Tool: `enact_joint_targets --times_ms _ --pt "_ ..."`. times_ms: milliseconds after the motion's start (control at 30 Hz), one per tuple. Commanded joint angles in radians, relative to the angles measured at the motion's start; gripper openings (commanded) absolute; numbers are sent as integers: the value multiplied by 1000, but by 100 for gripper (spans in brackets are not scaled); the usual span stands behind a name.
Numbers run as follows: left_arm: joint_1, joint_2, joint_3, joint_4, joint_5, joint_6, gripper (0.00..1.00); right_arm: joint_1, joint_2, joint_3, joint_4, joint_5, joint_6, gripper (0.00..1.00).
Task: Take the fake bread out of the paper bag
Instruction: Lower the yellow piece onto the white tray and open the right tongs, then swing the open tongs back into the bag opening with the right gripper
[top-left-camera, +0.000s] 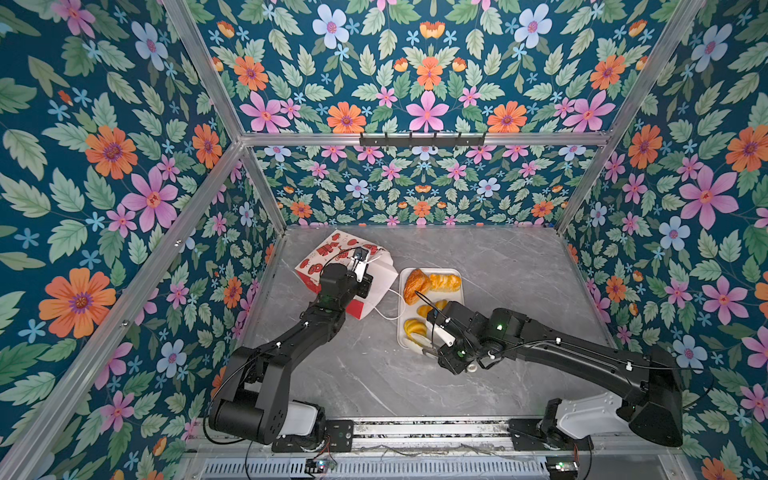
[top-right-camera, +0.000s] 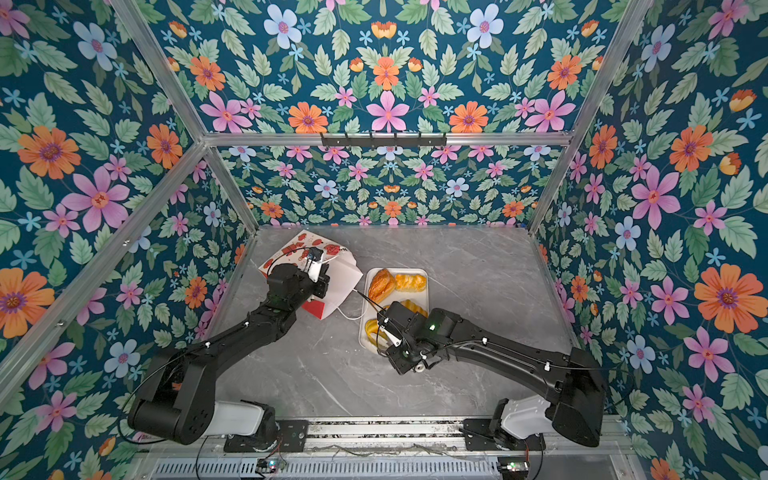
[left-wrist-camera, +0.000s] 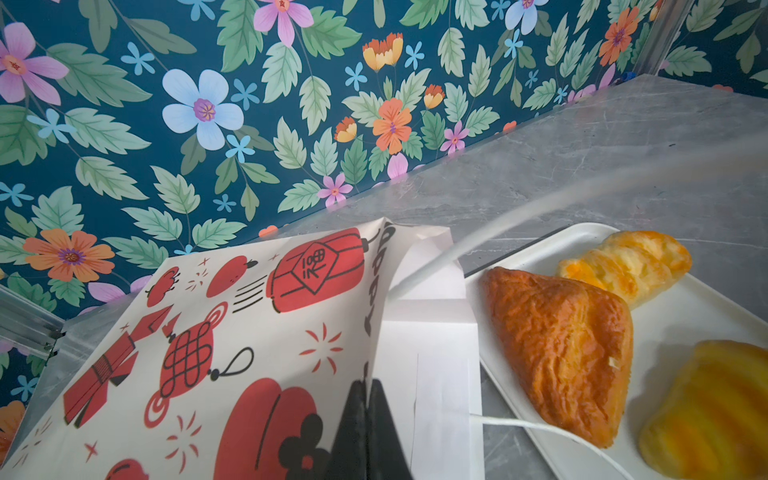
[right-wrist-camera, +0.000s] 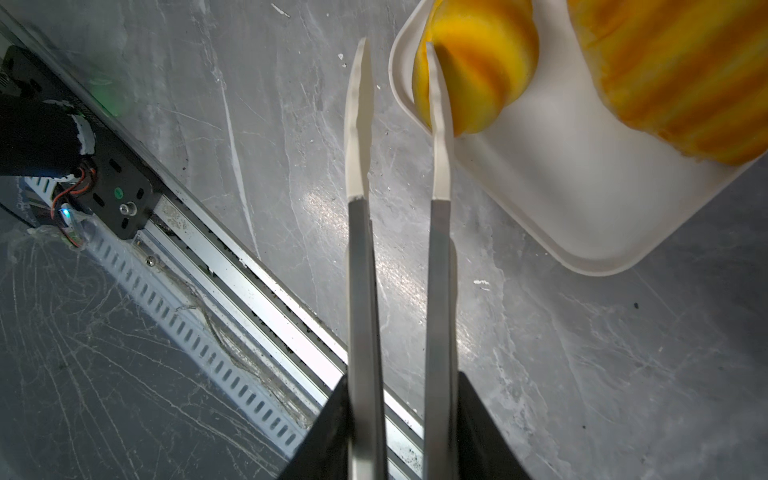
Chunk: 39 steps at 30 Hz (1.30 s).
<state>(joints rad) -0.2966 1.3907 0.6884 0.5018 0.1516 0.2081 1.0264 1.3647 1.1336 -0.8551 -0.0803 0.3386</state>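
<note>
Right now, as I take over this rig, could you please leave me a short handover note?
Left end effector: shut on the paper bag near its mouth; the bag is tipped over, mouth toward the tray.
Right end effector: open, empty, at the tray's near corner.
Done: four pastries on the tray: flaky puff, long roll, half-hidden piece under the right arm, striped bun.
Left: the bag's inside cannot be seen; check it for more bread.
</note>
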Motion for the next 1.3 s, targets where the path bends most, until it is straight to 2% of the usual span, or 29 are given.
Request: enact_joint_targets --times_ms 0,400,567,700,1100,1267 --pt "2 -5 -5 36 2 -11 0 0 -25 -7 58 -23 19 36" --pt "5 4 -12 47 11 -17 0 1 -93 -48 110 -2 24 34" --pt "6 4 -13 47 11 -17 0 0 -97 -84 105 -71 25 33" --pt "7 4 -15 47 12 -17 0 1 -102 -126 108 -77 46 33" --pt "7 7 -14 43 28 -17 0 -44 -32 -136 91 24 38 31" --pt "7 5 -16 43 31 -18 0 -73 -41 -128 114 15 2 31"
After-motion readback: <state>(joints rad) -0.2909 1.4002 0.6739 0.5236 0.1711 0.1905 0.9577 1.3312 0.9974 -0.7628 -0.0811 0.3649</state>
